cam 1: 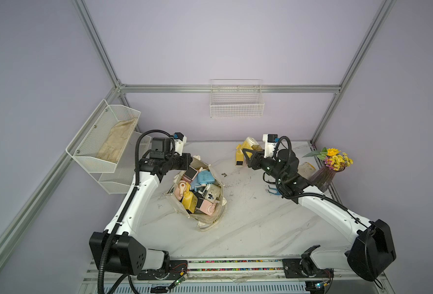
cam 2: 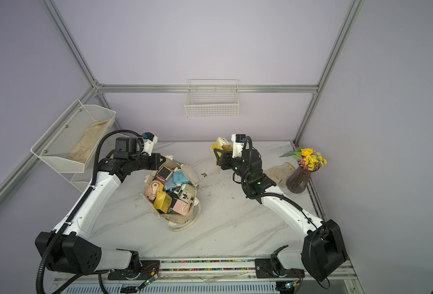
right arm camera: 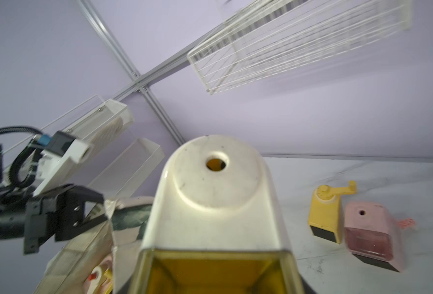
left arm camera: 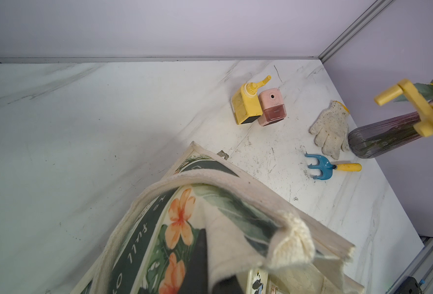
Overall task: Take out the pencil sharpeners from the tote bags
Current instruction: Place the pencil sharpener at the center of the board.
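The cream tote bag (cam 1: 211,216) with its leafy print (left arm camera: 159,229) stands open mid-table. Several pencil sharpeners (cam 1: 197,189), pink, blue, yellow and beige, fill it. My left gripper (cam 1: 188,163) is shut on the bag's far rim; cloth folds over a black finger (left arm camera: 197,257). My right gripper (cam 1: 248,154) is shut on a beige sharpener with an amber tray (right arm camera: 215,203), held in the air near the back wall. Its yellow crank (left arm camera: 413,107) shows in the left wrist view. A yellow sharpener (left arm camera: 246,104) and a pink sharpener (left arm camera: 272,107) lie side by side on the table at the back.
A dirty white glove (left arm camera: 331,129) and a blue rake with a yellow handle (left arm camera: 322,165) lie at the right. A vase of flowers (cam 1: 322,178) stands near the right edge. A wire basket (cam 1: 237,107) hangs on the back wall; mesh shelves (cam 1: 103,137) hang at the left.
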Robot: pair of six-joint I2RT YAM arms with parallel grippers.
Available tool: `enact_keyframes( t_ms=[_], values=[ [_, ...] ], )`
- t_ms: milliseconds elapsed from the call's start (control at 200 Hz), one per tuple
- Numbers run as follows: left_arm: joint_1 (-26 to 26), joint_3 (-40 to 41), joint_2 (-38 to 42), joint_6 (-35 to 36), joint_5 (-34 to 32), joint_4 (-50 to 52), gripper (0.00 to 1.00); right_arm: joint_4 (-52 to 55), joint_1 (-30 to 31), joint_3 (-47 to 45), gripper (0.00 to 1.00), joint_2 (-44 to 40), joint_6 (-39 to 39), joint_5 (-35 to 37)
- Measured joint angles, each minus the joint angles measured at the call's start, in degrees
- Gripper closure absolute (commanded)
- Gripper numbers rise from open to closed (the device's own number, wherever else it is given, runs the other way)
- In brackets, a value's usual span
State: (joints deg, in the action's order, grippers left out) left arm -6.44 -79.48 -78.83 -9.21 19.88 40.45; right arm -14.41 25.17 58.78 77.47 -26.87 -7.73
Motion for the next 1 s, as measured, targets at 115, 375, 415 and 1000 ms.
enact_keyframes(
  t_ms=[115, 375, 415, 1000],
  values=[
    [0.00, 0.00, 0.00, 0.00, -0.02, 0.00, 1.00, -2.23, -4.81, -0.15, 0.86, 4.07, -4.42, 1.64],
    [0.00, 0.00, 0.00, 0.00, -0.09, -0.02, 1.00, -5.01, -9.05, -1.31, 0.86, 14.45, -11.61, 4.07],
    [0.00, 0.00, 0.00, 0.00, -0.07, -0.02, 1.00, -5.49, -9.42, -1.38, 0.86, 15.52, -12.31, 4.28],
    [0.00, 0.00, 0.00, 0.02, -0.17, -0.02, 1.00, -11.54, -15.13, 2.99, 0.86, 33.42, -20.59, 5.42]
  ],
)
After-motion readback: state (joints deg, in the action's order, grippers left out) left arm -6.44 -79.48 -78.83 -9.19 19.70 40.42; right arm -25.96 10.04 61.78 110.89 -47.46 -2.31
